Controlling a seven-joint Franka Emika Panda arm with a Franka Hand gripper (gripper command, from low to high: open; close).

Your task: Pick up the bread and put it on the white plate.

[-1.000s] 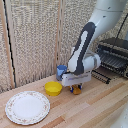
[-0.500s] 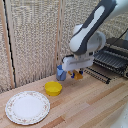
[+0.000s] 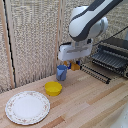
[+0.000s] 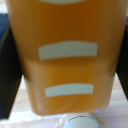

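Tool (image 3: 73,64) raised above table, fingers clamped on orange bread (image 3: 75,65)

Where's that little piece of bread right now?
In the exterior view the bread is held up off the table in the gripper, right of the blue cup and the yellow bowl.
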